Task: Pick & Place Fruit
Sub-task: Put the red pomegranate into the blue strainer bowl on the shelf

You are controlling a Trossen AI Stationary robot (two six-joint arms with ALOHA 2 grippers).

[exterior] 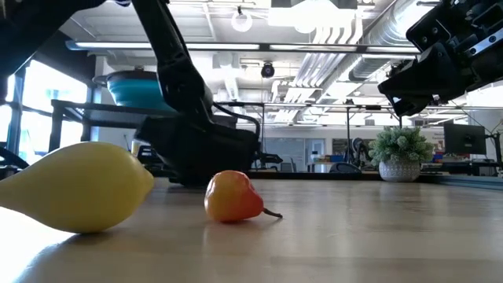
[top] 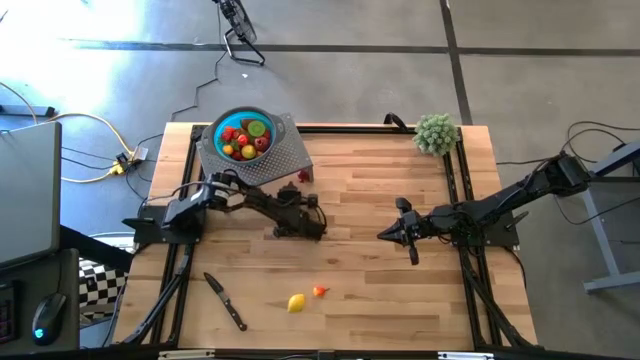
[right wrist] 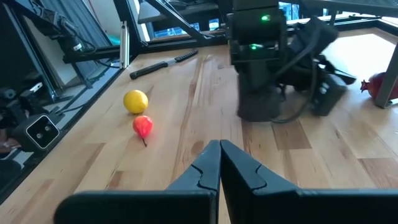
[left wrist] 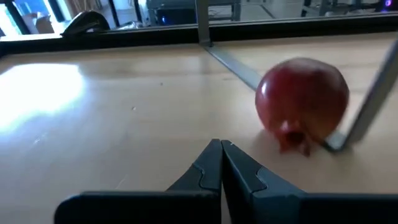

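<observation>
A dark red pomegranate-like fruit (left wrist: 303,102) rests on the wooden table (top: 380,290), just beyond my left gripper (left wrist: 221,149), which is shut, holds nothing and stands short of it (top: 302,196). A yellow lemon (top: 296,302) and a small red-orange fruit (top: 320,291) lie side by side near the table's front edge. The teal bowl (top: 212,130) at the far left holds several fruits. My right gripper (top: 385,235) hovers shut and holding nothing over the middle right of the table, seen also in its wrist view (right wrist: 219,146).
The bowl stands on a grey perforated stand (top: 280,160), whose metal edge (left wrist: 236,68) runs right behind the pomegranate. A black-handled knife (top: 225,300) lies at the front left. A fuzzy green plant ball (top: 436,132) sits at the far right corner.
</observation>
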